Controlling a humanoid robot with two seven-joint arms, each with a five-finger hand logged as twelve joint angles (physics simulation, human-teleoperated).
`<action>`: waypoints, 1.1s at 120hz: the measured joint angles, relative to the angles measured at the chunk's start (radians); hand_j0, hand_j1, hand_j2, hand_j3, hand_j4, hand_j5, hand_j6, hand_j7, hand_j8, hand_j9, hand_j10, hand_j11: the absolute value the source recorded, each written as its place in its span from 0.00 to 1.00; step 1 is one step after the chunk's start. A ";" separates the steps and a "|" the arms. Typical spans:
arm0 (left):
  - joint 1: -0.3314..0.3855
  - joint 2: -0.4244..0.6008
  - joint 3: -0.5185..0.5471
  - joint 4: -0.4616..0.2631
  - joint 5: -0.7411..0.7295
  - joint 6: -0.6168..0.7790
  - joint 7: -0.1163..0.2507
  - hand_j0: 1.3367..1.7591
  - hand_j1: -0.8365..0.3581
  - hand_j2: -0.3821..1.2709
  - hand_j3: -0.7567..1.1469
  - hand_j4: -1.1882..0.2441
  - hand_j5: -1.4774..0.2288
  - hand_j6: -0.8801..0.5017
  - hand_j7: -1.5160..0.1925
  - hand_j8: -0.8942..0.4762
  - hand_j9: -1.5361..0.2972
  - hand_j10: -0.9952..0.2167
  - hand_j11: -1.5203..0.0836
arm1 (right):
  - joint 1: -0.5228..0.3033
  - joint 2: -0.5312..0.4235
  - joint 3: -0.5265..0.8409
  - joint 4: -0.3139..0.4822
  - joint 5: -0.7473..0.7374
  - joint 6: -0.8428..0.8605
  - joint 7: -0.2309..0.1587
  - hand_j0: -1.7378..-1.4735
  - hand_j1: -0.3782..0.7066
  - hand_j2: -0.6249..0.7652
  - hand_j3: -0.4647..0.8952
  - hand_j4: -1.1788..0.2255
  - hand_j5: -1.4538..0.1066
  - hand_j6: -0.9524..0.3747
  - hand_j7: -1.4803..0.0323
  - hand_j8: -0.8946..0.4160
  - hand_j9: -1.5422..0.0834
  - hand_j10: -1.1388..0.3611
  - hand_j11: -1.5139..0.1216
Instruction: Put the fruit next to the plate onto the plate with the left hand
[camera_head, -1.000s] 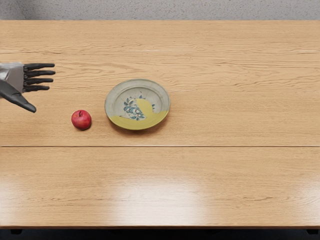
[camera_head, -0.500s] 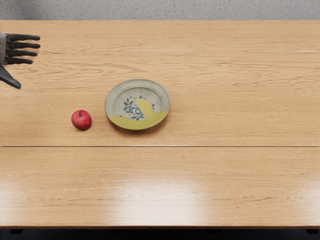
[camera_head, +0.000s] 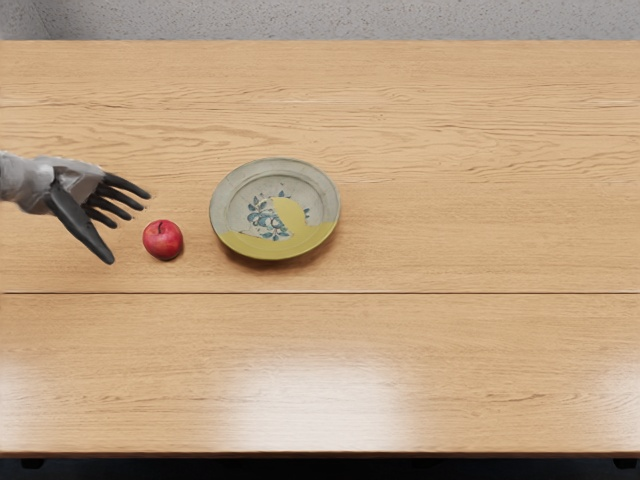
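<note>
A red apple (camera_head: 162, 240) lies on the wooden table just left of a round plate (camera_head: 229, 192) that has a grey and yellow glaze and a blue leaf pattern. My left hand (camera_head: 112, 219) comes in from the left edge and hovers just left of the apple, a small gap away. Its dark fingers are spread and the thumb points down and right; it holds nothing. The plate carries nothing.
The light wooden table (camera_head: 450, 330) fills the view, with a seam running across it below the apple. A grey wall strip shows past the far edge.
The left hand first drew back up and left toward the far left edge, then swung down and right to sit close beside the apple. Apple and plate have not moved.
</note>
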 joint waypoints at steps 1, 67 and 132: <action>0.000 -0.001 0.004 -0.002 0.000 0.015 -0.001 0.76 0.79 0.26 0.40 0.69 0.72 0.49 0.74 0.51 0.70 0.66 0.79 | 0.000 0.000 0.000 0.000 0.000 0.000 0.000 0.30 0.03 0.45 0.34 0.84 0.93 0.72 0.98 0.68 0.95 0.76 0.93; -0.019 -0.241 0.084 -0.071 -0.002 0.445 -0.004 0.76 0.75 0.26 0.40 0.66 0.68 0.46 0.70 0.48 0.67 0.62 0.75 | 0.000 0.000 0.000 0.000 0.000 0.000 0.000 0.30 0.03 0.45 0.34 0.84 0.93 0.72 0.98 0.68 0.95 0.76 0.93; 0.056 -0.285 0.077 -0.076 -0.004 0.552 -0.001 0.76 0.67 0.27 0.40 0.61 0.62 0.41 0.65 0.42 0.61 0.56 0.69 | 0.000 0.000 0.000 0.000 0.000 0.000 0.000 0.30 0.03 0.45 0.34 0.84 0.93 0.72 0.98 0.68 0.95 0.76 0.93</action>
